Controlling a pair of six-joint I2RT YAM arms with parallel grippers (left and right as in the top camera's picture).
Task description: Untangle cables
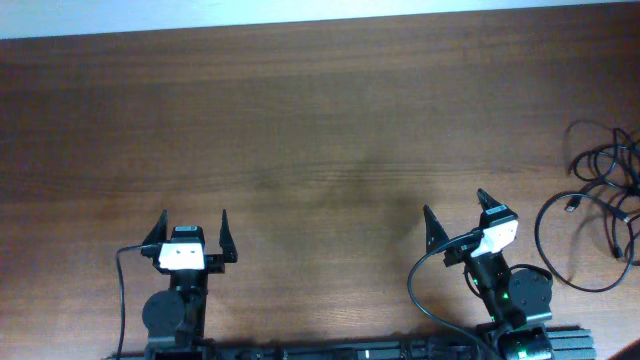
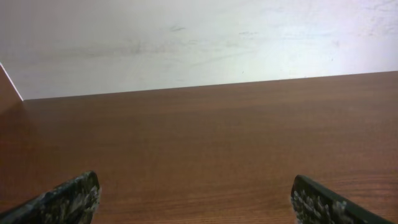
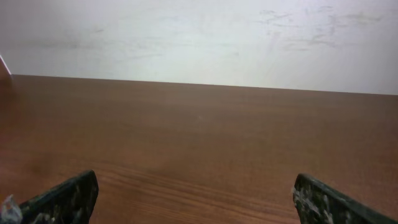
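The cables [image 1: 598, 198] lie in a loose black tangle at the far right edge of the table [image 1: 320, 120], seen only from overhead. Several thin loops overlap there, and some strands run out of the picture on the right. 1 wide loop sags toward the near side of the table, and 1 small plug [image 1: 572, 204] sits at the left side of the tangle, its detail too small to make out. Neither arm touches the cables.

The left gripper [image 1: 193, 215] is at the near left of the table, well apart from the tangle, with its jaws spread wide and nothing between them. The right gripper [image 1: 454, 203] is at the near right, angled slightly toward the left side, nearer the cables but clear of them. Its jaws are also spread wide around nothing.

Each wrist camera shows its own 2 dark, speckled fingers [image 2: 68, 199] at the bottom corners, far apart, with only bare brown wood between them and a pale scuffed wall [image 2: 199, 43] beyond the table's far edge. No cable appears in either wrist view.

A thicker black wire [image 1: 413, 285] curves beside the right arm's base.
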